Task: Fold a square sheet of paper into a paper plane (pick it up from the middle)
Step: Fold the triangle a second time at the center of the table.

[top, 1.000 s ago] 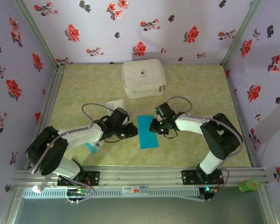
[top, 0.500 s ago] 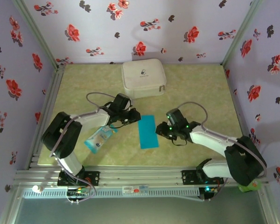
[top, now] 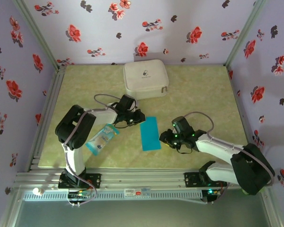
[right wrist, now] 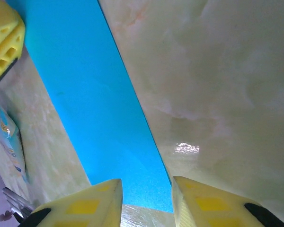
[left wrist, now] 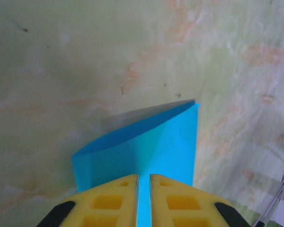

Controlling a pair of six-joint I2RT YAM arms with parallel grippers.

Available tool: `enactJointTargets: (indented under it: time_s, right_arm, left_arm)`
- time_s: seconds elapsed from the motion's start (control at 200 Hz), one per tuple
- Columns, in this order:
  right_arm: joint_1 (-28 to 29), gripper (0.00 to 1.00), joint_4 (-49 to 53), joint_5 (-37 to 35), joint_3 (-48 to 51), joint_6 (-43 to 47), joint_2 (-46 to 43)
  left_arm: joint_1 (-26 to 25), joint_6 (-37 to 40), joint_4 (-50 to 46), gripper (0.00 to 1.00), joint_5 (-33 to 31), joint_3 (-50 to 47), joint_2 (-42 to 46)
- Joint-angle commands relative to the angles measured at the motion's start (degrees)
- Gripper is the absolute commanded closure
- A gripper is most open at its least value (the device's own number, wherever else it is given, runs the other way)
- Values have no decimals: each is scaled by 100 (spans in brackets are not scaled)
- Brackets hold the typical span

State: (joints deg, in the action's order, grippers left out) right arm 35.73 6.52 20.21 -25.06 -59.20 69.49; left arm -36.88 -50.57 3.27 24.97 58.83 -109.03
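We're watching the left gripper [left wrist: 144, 189] over the blue sheet [top: 150, 133] at its far left corner; its wrist view is showing a lifted flap the overhead is missing. The sheet is lying mid-table, seemingly folded in 2. The right gripper [right wrist: 146, 182] is backing off, jaws parting, empty: we're expecting the next crease.

Pale green marbled table [top: 203, 94], white zipped case [top: 145, 79] at its far middle, blue sheet of paper [top: 150, 134] folded into a strip near the centre, pale blue-and-white plastic packet [top: 102, 138] left of it, apart.
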Motion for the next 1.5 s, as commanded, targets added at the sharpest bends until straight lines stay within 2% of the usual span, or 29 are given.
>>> enactJointTargets:
  time_s: [0.0,0.18,0.475,0.745,1.005,1.34,1.49]
  right_arm:
    - [-13,67,-40,285,-92,-40,180]
    - [0,61,95,369,2,-30,249]
    - [5,61,-117,670,25,-108,442]
    - [21,62,-773,862,90,-347,596]
    - [-20,62,-1102,680,35,-338,636]
    - [-253,63,-2471,1046,79,-582,1361]
    - [-354,64,-2675,1139,69,-571,1534]
  left_arm:
    - [93,119,215,85,79,-167,-179]
    - [111,101,368,86,87,-394,-268]
    - [121,72,486,86,74,-609,-233]
    - [128,104,482,86,85,-607,-177]
    - [120,281,448,85,128,-483,-177]
    - [67,643,335,85,211,-106,-321]
    - [50,774,235,84,219,72,-342]
